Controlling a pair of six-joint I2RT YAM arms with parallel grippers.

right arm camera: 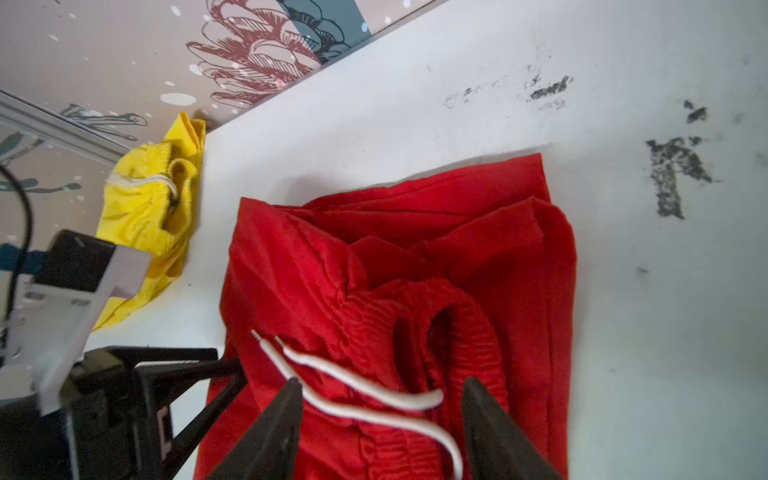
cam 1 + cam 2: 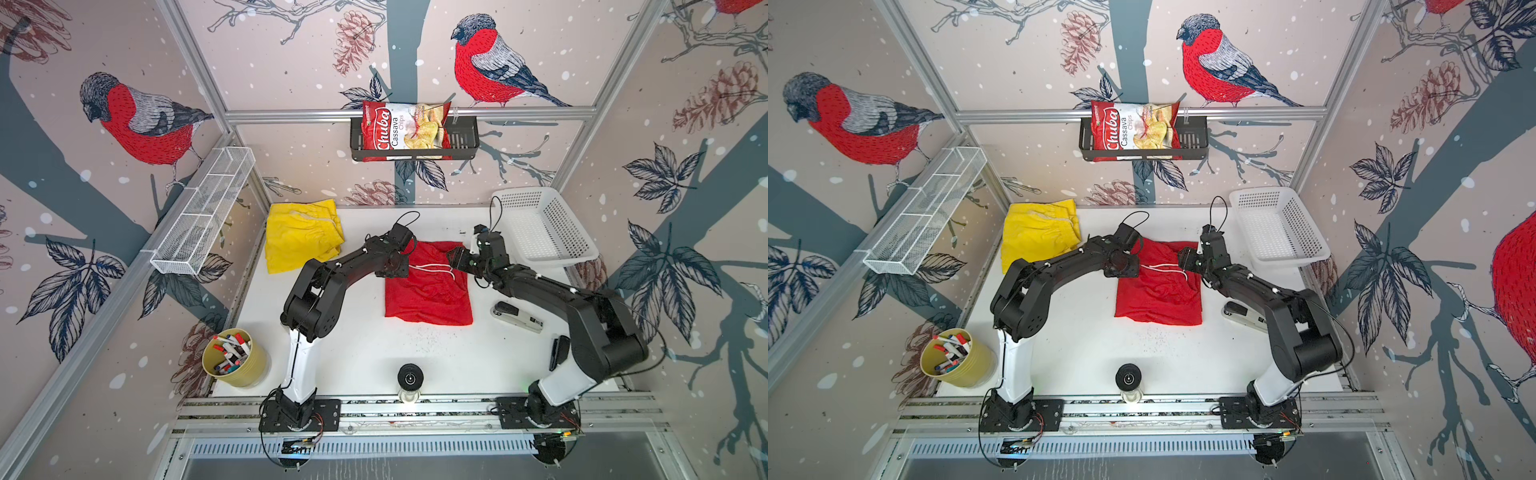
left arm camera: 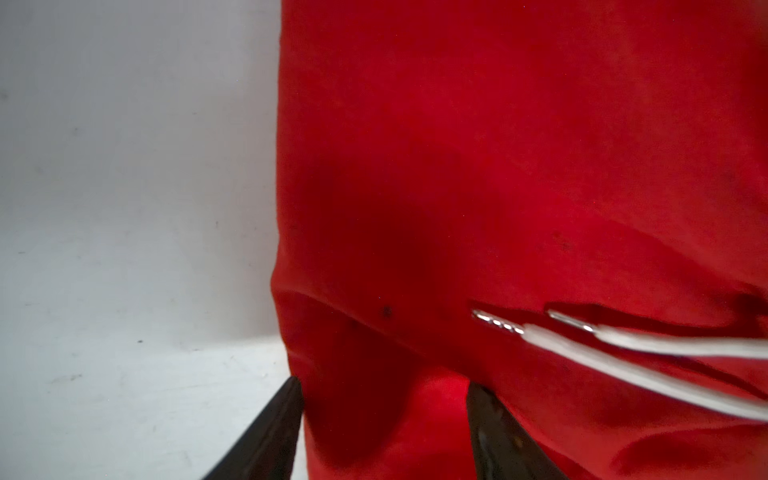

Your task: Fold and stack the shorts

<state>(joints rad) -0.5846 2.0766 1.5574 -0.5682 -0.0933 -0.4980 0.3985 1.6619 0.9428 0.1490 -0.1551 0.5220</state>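
— What do the containers hold?

— The black wall rack (image 2: 465,139) holds a bag of cassava chips (image 2: 401,129). The yellow cup (image 2: 253,370) at the front left of the table (image 2: 374,357) is stuffed with markers (image 2: 230,351). The white basket (image 2: 579,249) stands at the back right corner, and a wire shelf (image 2: 203,216) hangs on the left wall.

— And the shorts?

— The red shorts (image 2: 432,299) lie mid-table, folded to a rough rectangle. Their waistband (image 1: 415,316) is bunched, with the white drawstring (image 2: 432,268) loose across it. The yellow shorts (image 2: 299,237) lie rumpled at the back left corner, well apart.

— The pincers?

— Both stand with jaws apart. The left gripper (image 3: 383,382) straddles the red cloth's edge. The right gripper (image 1: 380,382) hangs over the waistband and drawstring, clamping nothing.
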